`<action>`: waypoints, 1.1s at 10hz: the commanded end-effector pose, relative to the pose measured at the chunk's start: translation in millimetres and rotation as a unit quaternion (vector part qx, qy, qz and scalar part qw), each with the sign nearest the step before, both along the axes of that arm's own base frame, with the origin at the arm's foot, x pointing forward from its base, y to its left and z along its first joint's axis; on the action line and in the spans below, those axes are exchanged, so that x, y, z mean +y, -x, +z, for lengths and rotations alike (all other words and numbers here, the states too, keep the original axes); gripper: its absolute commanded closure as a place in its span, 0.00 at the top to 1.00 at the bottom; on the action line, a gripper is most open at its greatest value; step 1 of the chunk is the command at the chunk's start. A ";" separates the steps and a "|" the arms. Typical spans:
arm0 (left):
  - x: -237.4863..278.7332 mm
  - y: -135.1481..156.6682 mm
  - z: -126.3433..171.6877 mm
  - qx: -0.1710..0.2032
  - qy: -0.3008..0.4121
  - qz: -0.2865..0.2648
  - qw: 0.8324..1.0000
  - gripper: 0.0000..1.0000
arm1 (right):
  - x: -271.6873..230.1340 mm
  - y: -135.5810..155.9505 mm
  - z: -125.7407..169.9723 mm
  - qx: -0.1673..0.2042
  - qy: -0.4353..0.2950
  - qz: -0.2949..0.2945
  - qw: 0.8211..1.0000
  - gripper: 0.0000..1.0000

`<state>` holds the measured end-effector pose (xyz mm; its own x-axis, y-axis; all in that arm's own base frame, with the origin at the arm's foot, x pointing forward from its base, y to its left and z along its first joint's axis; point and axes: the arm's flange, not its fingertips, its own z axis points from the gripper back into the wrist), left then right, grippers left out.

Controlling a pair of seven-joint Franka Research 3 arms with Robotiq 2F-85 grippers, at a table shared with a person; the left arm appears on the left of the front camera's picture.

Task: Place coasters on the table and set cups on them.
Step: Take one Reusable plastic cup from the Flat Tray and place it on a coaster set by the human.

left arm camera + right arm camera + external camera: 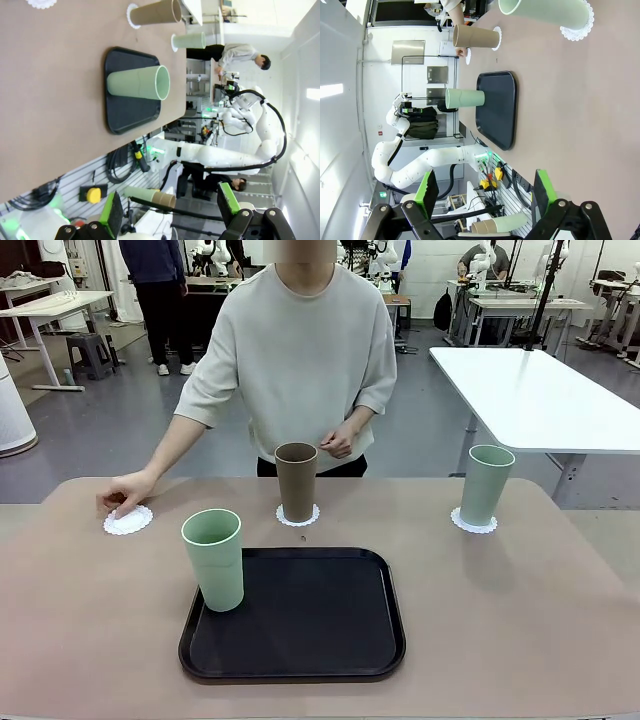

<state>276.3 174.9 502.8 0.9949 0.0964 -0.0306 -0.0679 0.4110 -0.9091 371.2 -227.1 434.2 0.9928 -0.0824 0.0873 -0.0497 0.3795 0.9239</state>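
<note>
- Two of the three settings look finished. A tall brown matte tapered tumbler stands upright on a small round white scalloped paper coaster at the far middle of the matte beige-pink counter. A pale mint green tumbler stands on a second white scalloped coaster toward the far right.
- The third white scalloped coaster lies flat on the counter at the far left, with no cup on it. The person's hand rests its fingertips on it, so I judge that it is only now being laid.
- The second pale mint green tumbler stands upright at the left edge of the black rounded-square tray, well apart from the bare coaster.
- What is left, as I read it, is to lift that tumbler off the tray, carry it to the left coaster and set it down centred once the hand is clear.
- The left pincer is spread wide with nothing between its green pads, and it is held clear of the cups.
- The right pincer is spread just as wide and is also empty, touching nothing on the counter.
</note>
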 end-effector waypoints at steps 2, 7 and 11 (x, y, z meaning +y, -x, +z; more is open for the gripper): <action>-8.0 -11.7 29.5 -0.007 -0.059 -0.035 0.998 1.00 | 3.0 5.2 0.1 -0.001 -0.003 0.001 1.000 1.00; -64.7 -20.8 120.6 -0.112 -0.298 -0.104 0.942 1.00 | 3.0 5.2 0.1 -0.001 -0.003 0.001 1.000 1.00; -135.6 -46.5 123.6 -0.204 -0.478 -0.165 0.838 1.00 | 3.0 5.2 0.1 -0.001 -0.003 0.001 1.000 1.00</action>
